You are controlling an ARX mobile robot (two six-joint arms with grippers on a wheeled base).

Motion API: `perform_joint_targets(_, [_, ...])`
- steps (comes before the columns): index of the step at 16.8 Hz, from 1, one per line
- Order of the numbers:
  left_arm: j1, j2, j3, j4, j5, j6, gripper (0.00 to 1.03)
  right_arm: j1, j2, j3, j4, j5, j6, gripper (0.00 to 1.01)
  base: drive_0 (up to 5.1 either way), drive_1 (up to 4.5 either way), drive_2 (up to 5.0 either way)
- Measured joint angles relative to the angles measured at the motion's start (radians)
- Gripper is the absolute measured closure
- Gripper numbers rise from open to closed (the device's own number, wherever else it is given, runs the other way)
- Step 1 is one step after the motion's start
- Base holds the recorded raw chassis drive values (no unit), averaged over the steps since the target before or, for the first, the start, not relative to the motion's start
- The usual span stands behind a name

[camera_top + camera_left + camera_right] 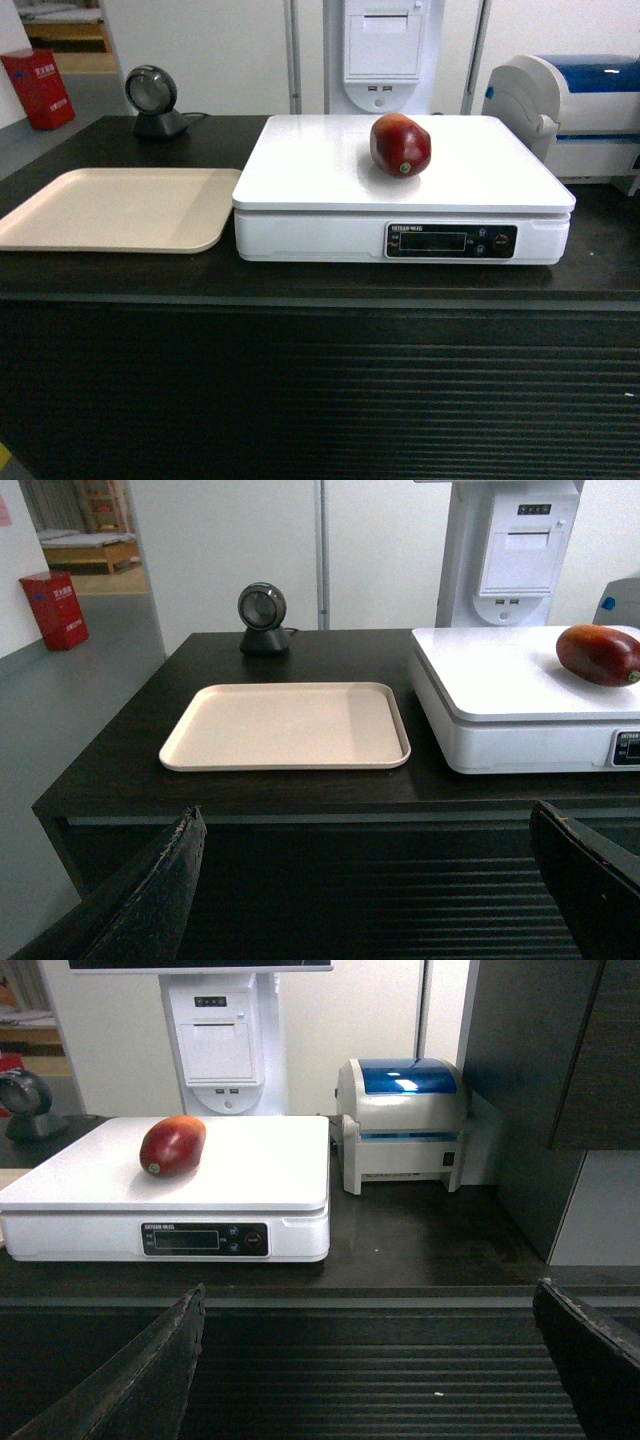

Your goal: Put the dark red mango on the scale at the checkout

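Both the left end effector (385,880) and the right end effector (385,1360) are seen spread open and empty, held back from the table (100,270), since the dark red mango (400,144) is already laid on the scale (310,170), whose display digits cannot be read.

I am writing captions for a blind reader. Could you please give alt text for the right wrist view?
A dark red mango lies on the white scale on the dark checkout counter, with nothing holding it. A white and blue printer stands right of the scale. The right gripper's dark fingers sit wide apart at the bottom edge.
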Motion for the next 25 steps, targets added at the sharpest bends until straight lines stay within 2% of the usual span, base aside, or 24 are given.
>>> perform_joint_targets(25, [0.000, 0.000, 0.000, 0.000, 0.000, -0.001, 0.05, 0.000, 0.000, 0.000, 0.001, 0.001, 0.002, 0.03, 0.0, 0.00, 0.0])
